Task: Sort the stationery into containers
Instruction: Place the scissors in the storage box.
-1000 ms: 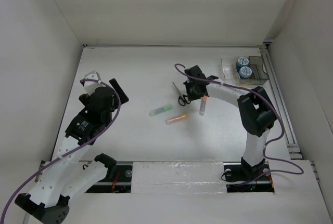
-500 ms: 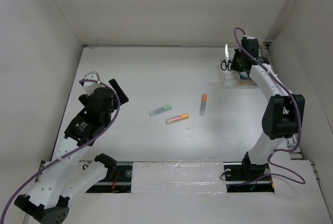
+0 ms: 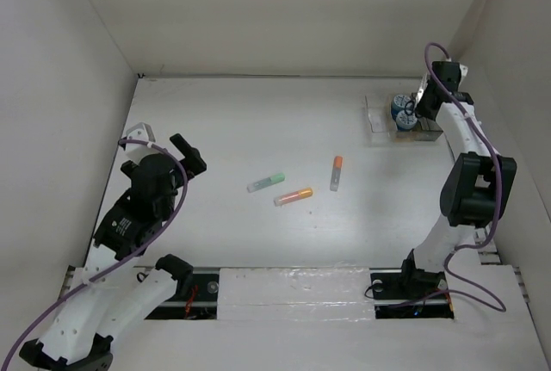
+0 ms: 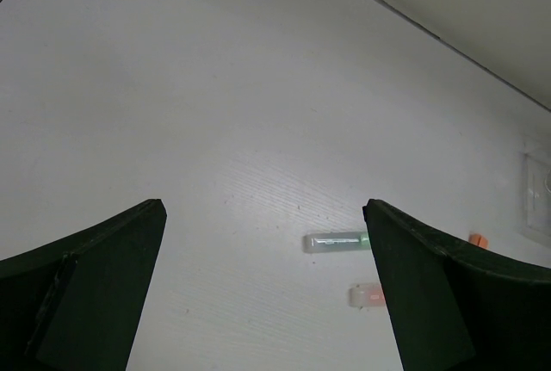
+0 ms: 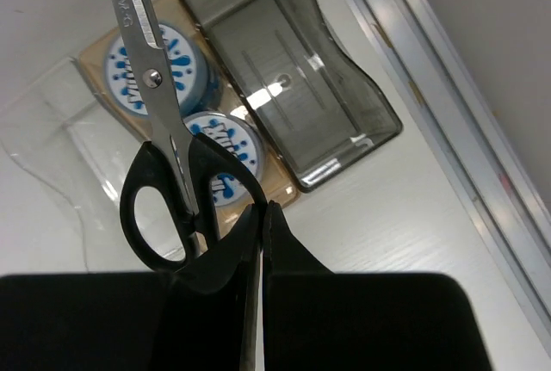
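The right jaws are clenched on the scissors (image 5: 170, 134). In the right wrist view they pinch the rim of one black handle ring at the bottom middle of the frame. The other ring sticks out to the left of the jaws. The scissors run long from the bottom to the top of that frame. The handles are low, by the jaws. The blades point up and lean a bit to the left. The blades are shut together and their tips run off the top edge.

The scissors sit in front of the box (image 5: 379, 121), which fills the upper half of that frame. Behind them are two blue and white rolls (image 5: 228, 143), side by side in the tan part. The blades cross the upper roll and the handles hide some of the lower one. I cannot tell if the scissors touch the rolls. The grey part (image 5: 275, 78) is just right of the rolls. The clear part (image 5: 52, 156) is on the left.

In the top view the right jaws and the box are at the upper right of the counter (image 3: 215, 121). Three pens lie near the middle. The green pen (image 3: 267, 182) and the orange pen (image 3: 294, 196) both lean up to the right. The third pen (image 3: 336, 173) points up the frame, orange end on top.

The left jaws are released and wide apart, with nothing in them. They are at the left of the top view, well apart from the pens.
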